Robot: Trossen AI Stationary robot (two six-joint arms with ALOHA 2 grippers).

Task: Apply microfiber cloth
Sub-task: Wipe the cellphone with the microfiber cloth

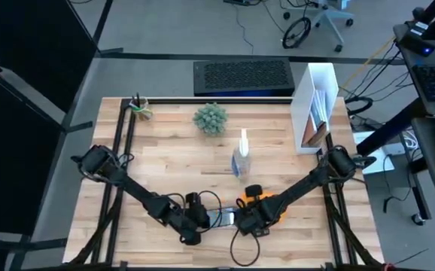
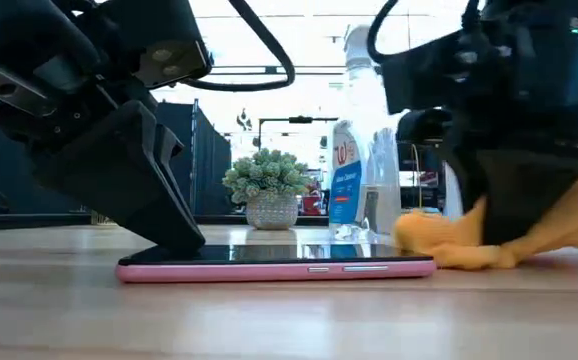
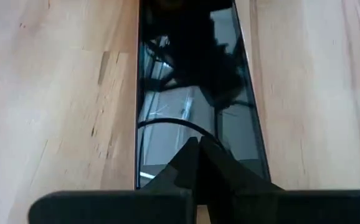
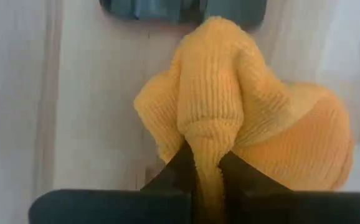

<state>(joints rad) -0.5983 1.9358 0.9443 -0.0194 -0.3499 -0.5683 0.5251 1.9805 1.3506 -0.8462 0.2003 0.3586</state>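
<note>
A black smartphone [image 2: 279, 262] in a pink case lies flat on the wooden table between my two grippers, its dark screen [image 3: 192, 81] up. My left gripper [image 3: 198, 146] is shut, with its tips on the phone's left end [image 1: 200, 220]. At the phone's right end, my right gripper [image 4: 206, 155] is shut on the orange microfiber cloth [image 4: 248, 106]. The cloth [image 2: 469, 245] is bunched up, its underside rests on the table, and its front lobe reaches the phone's right end [image 4: 180, 9]. My left gripper presses its shut fingertips [image 2: 181, 240] down on the phone's screen near its left end [image 3: 167, 168]. It comes slanting down from the table's left. The phone stays flat on the table. My right gripper pinches a raised fold of the cloth [image 4: 208, 134] between its two fingers, slanting down from the table's right. The bunched cloth bulges out ahead of and beside the fingers, and its lower part [image 2: 489, 258] lies on the table.
A clear spray bottle with a blue label [image 1: 241, 156] stands just beyond the phone. Farther back are a small potted plant [image 1: 210, 118], a white file holder [image 1: 315, 105] at the right and a pen cup [image 1: 138, 107] at the far left corner.
</note>
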